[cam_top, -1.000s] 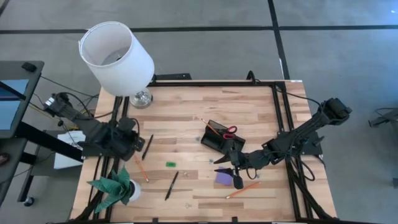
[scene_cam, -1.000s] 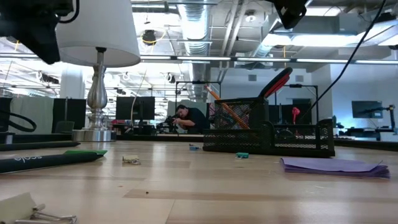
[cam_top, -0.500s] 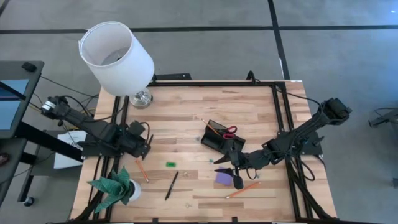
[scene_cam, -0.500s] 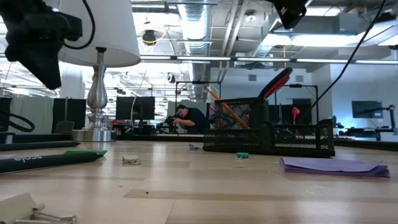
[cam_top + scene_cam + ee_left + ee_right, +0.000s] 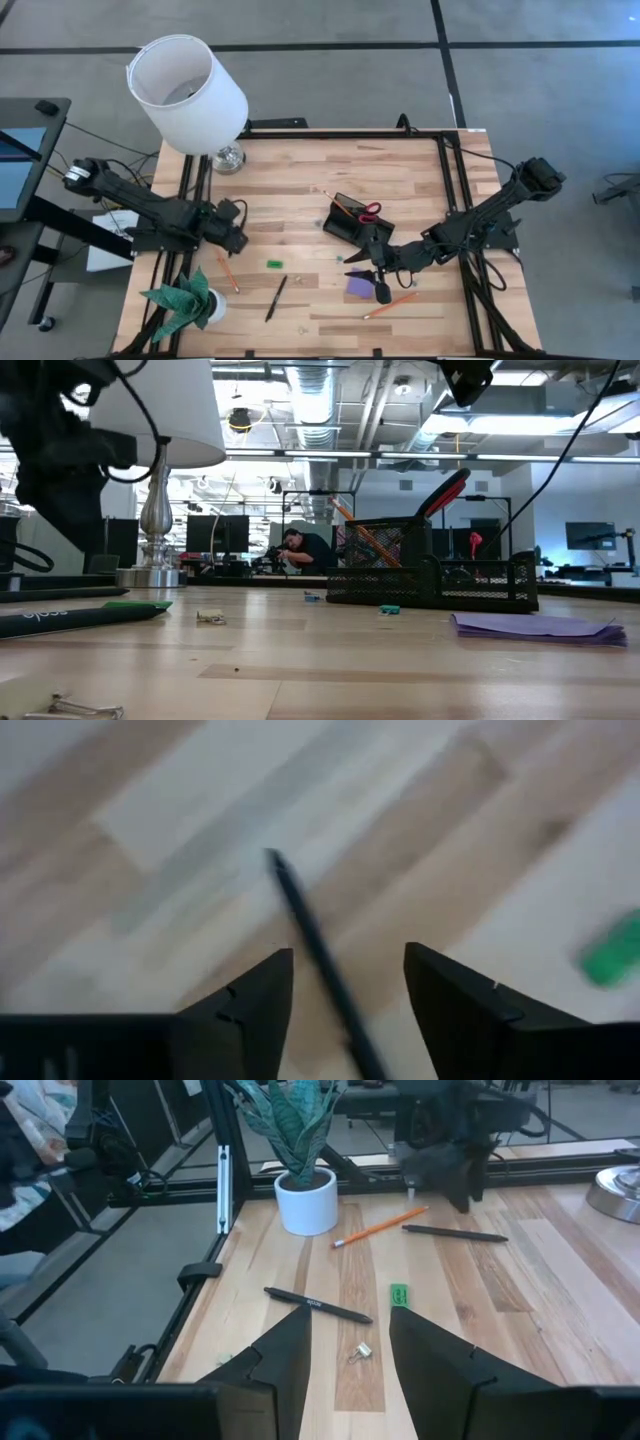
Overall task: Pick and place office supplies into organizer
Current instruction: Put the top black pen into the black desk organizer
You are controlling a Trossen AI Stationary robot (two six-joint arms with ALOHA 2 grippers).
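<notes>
My left gripper (image 5: 233, 237) hangs low over the table's left part, open, with a black pen (image 5: 300, 920) lying on the wood between its two fingers; I cannot see it touching the pen. A tiny green piece (image 5: 610, 960) lies off to one side. The black organizer (image 5: 348, 226) stands mid-table with the red-handled scissors (image 5: 368, 211) in its back section. My right gripper (image 5: 372, 268) waits open just near of the organizer, above the purple note pad (image 5: 360, 286). A second black pen (image 5: 276, 297) and two orange pencils (image 5: 228, 272) (image 5: 390, 305) lie loose.
A white lamp (image 5: 190, 95) stands at the far left corner and a green potted plant (image 5: 185, 305) at the near left corner. A small binder clip (image 5: 360, 1350) lies mid-table. A black frame rail (image 5: 445, 190) runs along the table's right side.
My left gripper has come down toward the table and shifted a little toward the table's right, ending over the black pen at the left. My right arm has kept still.
</notes>
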